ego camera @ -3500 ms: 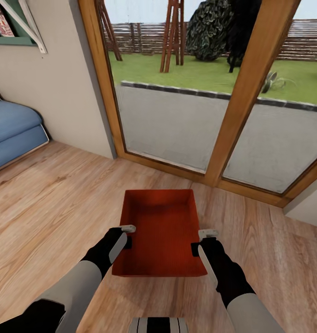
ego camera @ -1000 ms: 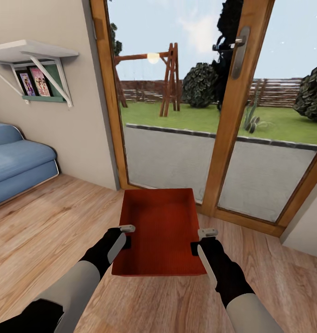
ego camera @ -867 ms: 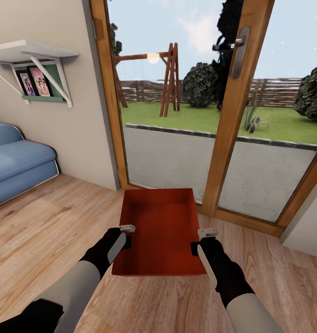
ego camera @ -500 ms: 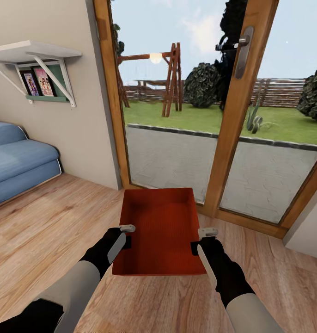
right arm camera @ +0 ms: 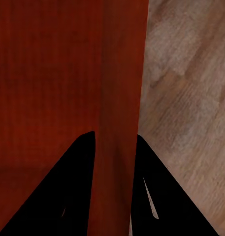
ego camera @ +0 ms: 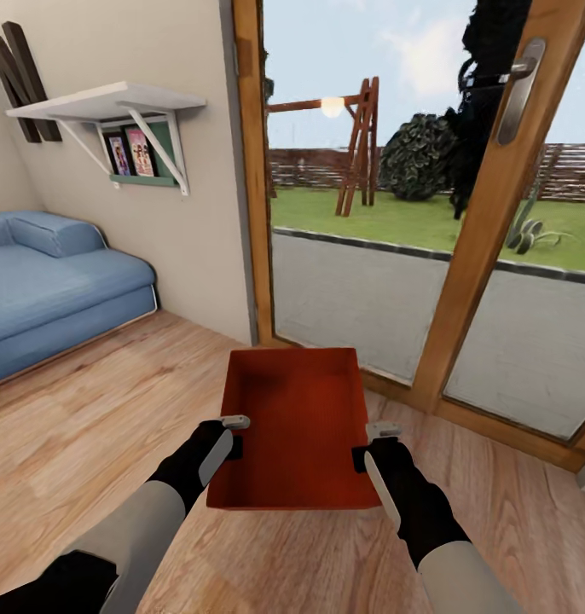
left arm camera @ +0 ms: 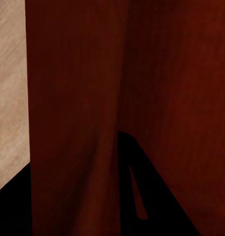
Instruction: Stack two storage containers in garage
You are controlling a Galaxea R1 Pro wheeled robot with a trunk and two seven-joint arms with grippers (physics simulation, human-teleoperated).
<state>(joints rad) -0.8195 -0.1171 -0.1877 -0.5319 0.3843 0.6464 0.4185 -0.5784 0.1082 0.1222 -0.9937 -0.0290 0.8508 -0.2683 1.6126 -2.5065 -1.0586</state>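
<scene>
Orange-red container (ego camera: 294,426) was carried level over wood plank floor (ego camera: 96,401), between both arms. Left gripper (ego camera: 233,435) clamped left wall; right gripper (ego camera: 369,445) clamped right wall, wall between fingers (right arm camera: 78,191). Far edge near glass door (ego camera: 463,256) frame. Open floor lay left, toward blue sofa (ego camera: 54,281).
</scene>
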